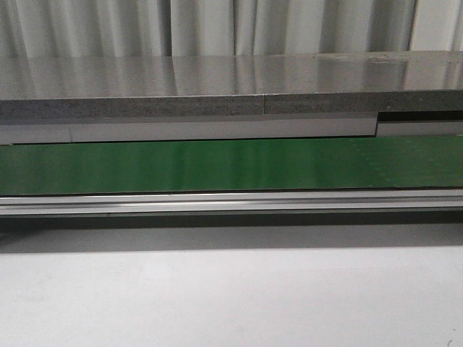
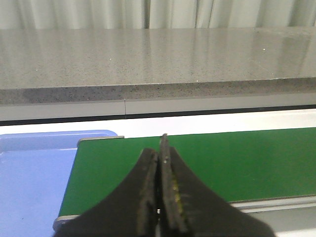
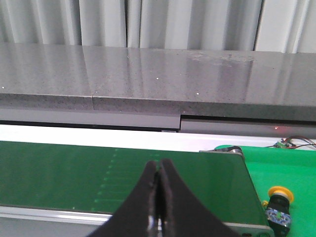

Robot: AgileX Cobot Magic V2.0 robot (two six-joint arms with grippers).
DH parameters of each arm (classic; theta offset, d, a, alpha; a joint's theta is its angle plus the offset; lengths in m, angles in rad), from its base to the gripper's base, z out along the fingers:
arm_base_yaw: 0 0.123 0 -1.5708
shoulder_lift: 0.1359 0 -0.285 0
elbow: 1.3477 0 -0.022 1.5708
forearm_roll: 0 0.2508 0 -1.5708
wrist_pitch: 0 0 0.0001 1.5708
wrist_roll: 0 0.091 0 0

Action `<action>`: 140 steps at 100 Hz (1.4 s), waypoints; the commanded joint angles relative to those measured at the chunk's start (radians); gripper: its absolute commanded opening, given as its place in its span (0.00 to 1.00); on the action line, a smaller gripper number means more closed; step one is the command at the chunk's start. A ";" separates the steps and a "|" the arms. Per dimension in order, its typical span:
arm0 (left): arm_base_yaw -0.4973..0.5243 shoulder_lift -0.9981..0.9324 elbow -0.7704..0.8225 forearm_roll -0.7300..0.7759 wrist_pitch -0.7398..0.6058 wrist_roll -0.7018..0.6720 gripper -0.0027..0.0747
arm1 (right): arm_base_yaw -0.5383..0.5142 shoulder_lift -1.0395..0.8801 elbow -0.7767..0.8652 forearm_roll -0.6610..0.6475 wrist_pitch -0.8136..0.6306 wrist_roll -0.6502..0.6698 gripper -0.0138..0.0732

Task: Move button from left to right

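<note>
Right now both hands are sitting closed over the green conveyor belt [image 1: 231,165], holding nothing. Left hand [image 2: 161,143] is showing its two black fingers [image 2: 148,182] pressed flat together, no gap between them, tips hanging above the belt's end. Just off to one side of that hand a light blue tray [image 2: 29,177] is lying against the belt's end, nothing visible in the part shown.

Right hand [image 3: 159,165] is looking the same: fingers [image 3: 173,197] meeting tip to tip, empty, hovering over the belt near its other end.

Button [image 3: 277,203] is lying past that belt end, near the right hand but clear of it, on a brighter green surface [image 3: 281,168]. It is showing a round yellow-orange mushroom cap on a black blocky body, with a blue and metal bit at its base; it is tipping over rather than standing straight. Small and partly cut by the frame edge, so finer detail is not readable.

Front view is showing only the belt, its metal rail [image 1: 231,202], the white worktop [image 1: 231,296] and a grey stone ledge [image 1: 217,87] behind; neither hand nor button is appearing there.
</note>
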 commanded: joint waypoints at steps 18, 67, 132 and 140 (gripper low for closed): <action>-0.007 0.004 -0.027 -0.007 -0.085 0.000 0.01 | 0.001 -0.147 0.111 -0.061 -0.075 0.064 0.08; -0.007 0.004 -0.027 -0.007 -0.083 0.000 0.01 | 0.001 -0.244 0.207 -0.046 -0.102 0.066 0.08; -0.007 0.004 -0.027 -0.007 -0.083 0.000 0.01 | 0.001 -0.244 0.207 -0.046 -0.101 0.066 0.08; -0.007 0.004 -0.027 -0.007 -0.083 0.000 0.01 | 0.001 -0.244 0.207 -0.046 -0.101 0.066 0.08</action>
